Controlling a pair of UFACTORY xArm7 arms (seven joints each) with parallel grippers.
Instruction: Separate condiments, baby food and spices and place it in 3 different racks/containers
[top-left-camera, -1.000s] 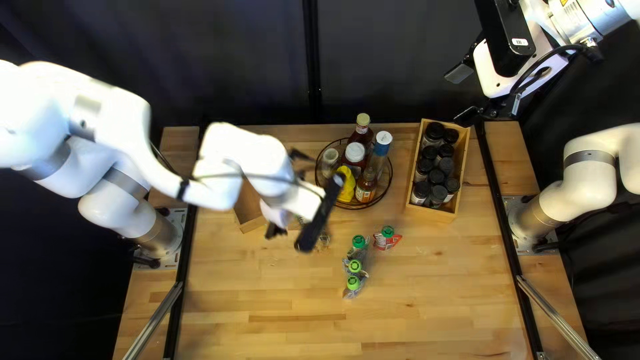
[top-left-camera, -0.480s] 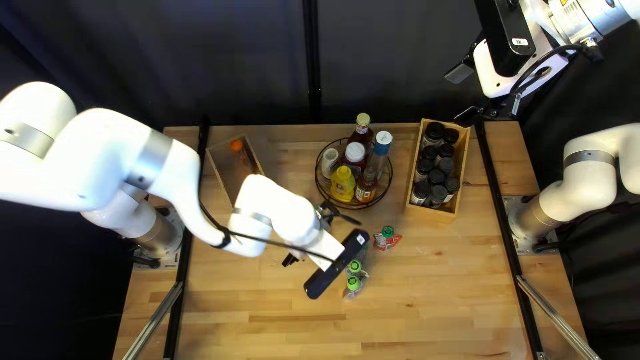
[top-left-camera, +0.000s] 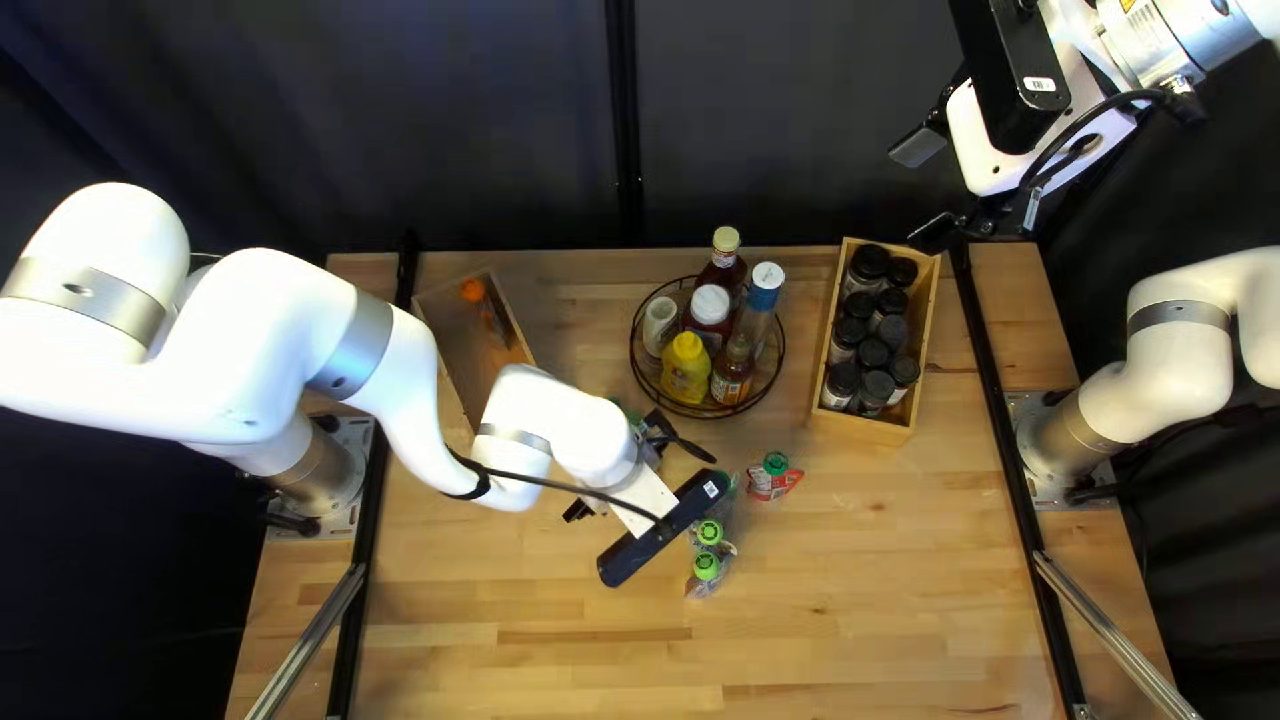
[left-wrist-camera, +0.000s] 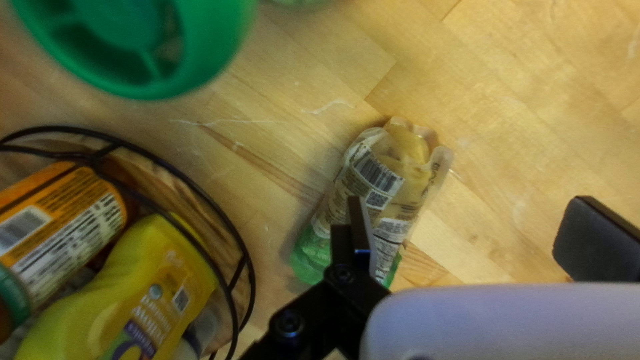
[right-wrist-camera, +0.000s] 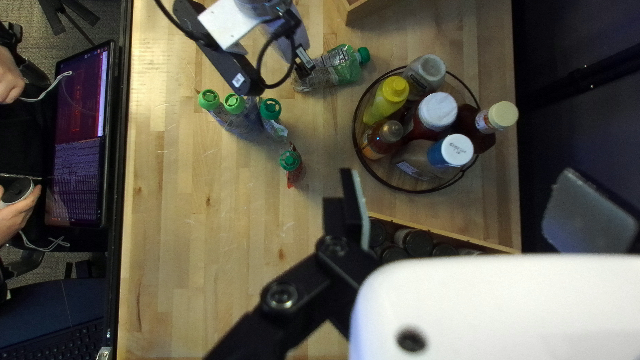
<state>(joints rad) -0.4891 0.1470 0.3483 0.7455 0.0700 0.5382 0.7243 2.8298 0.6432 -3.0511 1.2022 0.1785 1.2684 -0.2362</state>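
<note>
My left gripper (top-left-camera: 624, 470) is over the middle of the table in the top left view, left of the upright green-capped pouches (top-left-camera: 707, 567). In the left wrist view that gripper (left-wrist-camera: 477, 237) is open, one finger over a lying clear-and-green pouch (left-wrist-camera: 410, 170); a large green cap (left-wrist-camera: 223, 33) is close to the camera. A red pouch (top-left-camera: 771, 483) is apart from the row. Condiment bottles (top-left-camera: 687, 371) stand in a round wire basket (top-left-camera: 716, 412). Black-capped spice jars (top-left-camera: 874, 354) fill a wooden box (top-left-camera: 862, 427). My right gripper (top-left-camera: 930, 190), beyond the table's far edge, is open in its wrist view (right-wrist-camera: 472, 210).
Another wooden box (top-left-camera: 514, 294), holding an orange-topped item (top-left-camera: 474, 290), lies slanted at the left of the top left view, partly behind my left arm. In the right wrist view, a person's hands (right-wrist-camera: 17, 210) and a screen (right-wrist-camera: 79, 140) are beyond the table edge.
My left arm has swung from beside the wire basket toward the table's near side, uncovering the left wooden box and the yellow bottle. It shifted only slightly in the last half second. The right arm is still.
</note>
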